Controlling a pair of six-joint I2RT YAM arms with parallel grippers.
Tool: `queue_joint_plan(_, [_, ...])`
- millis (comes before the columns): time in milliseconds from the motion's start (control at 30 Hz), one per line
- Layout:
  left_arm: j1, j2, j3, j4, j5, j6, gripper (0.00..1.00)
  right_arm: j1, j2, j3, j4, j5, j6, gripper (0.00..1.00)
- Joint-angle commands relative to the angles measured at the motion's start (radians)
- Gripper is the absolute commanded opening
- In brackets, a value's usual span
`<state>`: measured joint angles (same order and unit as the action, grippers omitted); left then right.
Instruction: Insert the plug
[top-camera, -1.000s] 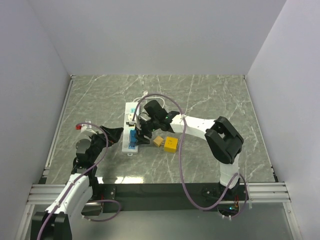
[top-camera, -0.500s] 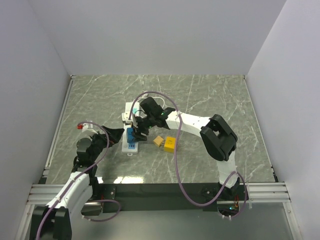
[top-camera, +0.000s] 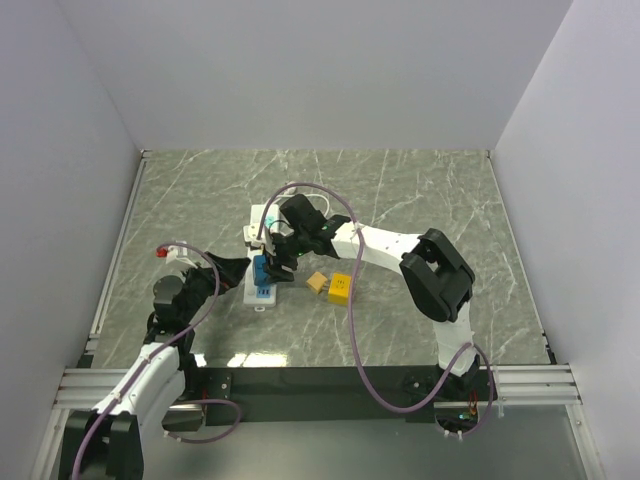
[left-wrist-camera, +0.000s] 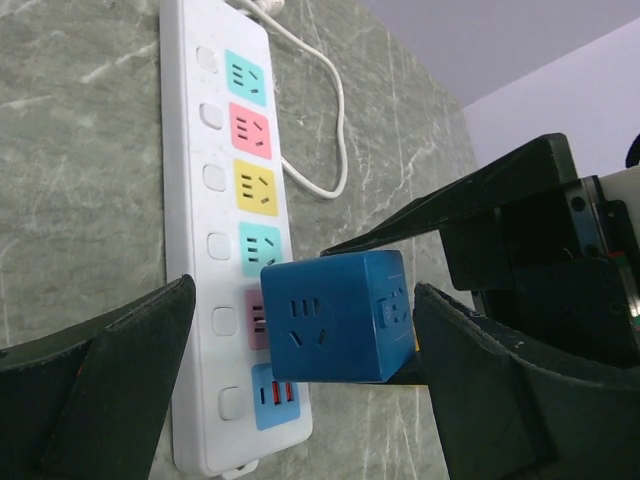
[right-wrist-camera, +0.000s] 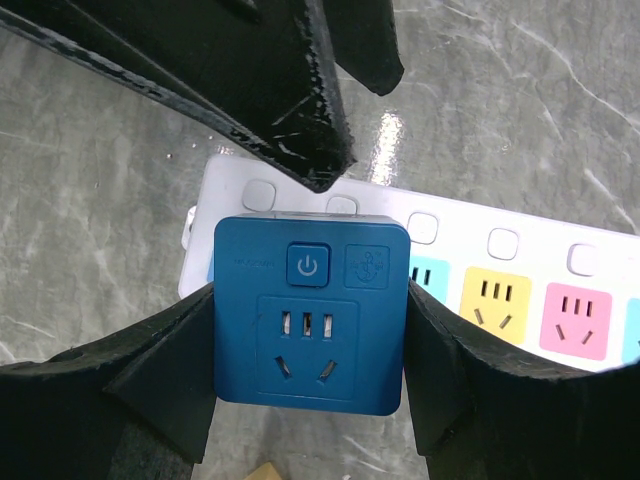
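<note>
Marble table, right tool gripping plug above strip, yellow blocks (left tool wide)

Counter: grey-green marble pattern, pale veins, faint glare.
Back wall: plain white.
Side walls: plain, lilac-tinted.
Rail: aluminium, along near edge.
Light: even.

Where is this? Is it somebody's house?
Probably a robot lab bench, not a house: plain white walls around a marble-look table, two robot arms bolted on, and a power strip.
</note>
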<state>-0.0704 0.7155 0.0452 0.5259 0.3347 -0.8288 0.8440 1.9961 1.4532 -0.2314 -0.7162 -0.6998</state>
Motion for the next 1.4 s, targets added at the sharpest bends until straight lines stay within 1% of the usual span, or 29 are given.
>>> queue_joint_plan(0, [0.006,-0.027,-0.008,0.06,0.039,0.014,0.96,0.007,0.021,0.03,-0.019,0.04,0.006,0.0])
queue_joint_plan(167, [0.006,-0.077,-0.015,0.033,0.038,0.017,0.96,0.024,0.046,0.053,-0.042,0.064,0.011,0.0])
queue_joint_plan(333, [0.006,-0.087,-0.019,0.023,0.041,0.017,0.96,0.027,0.052,0.056,-0.037,0.089,0.039,0.0])
queue_joint_plan(567, [0.006,-0.096,-0.025,0.02,0.049,0.016,0.96,0.036,0.021,-0.002,0.041,0.146,0.117,0.0])
queue_joint_plan(700, [0.006,-0.11,-0.027,0.011,0.043,0.016,0.96,0.036,0.013,-0.033,0.093,0.21,0.175,0.0])
queue_joint_plan(833, [0.006,-0.116,-0.027,0.006,0.041,0.016,0.96,0.036,0.015,-0.037,0.107,0.254,0.215,0.0])
queue_joint_plan(1033, [0.006,-0.1,-0.027,0.017,0.053,0.019,0.96,0.04,0.003,-0.056,0.112,0.279,0.226,0.0])
queue_joint_plan(1133, [0.006,-0.076,-0.034,0.029,0.037,0.02,0.95,0.047,0.007,-0.04,0.096,0.303,0.22,0.0])
queue_joint_plan(1367, [0.006,-0.024,-0.039,0.049,0.011,0.028,0.93,0.064,0.024,-0.017,0.084,0.308,0.212,0.0])
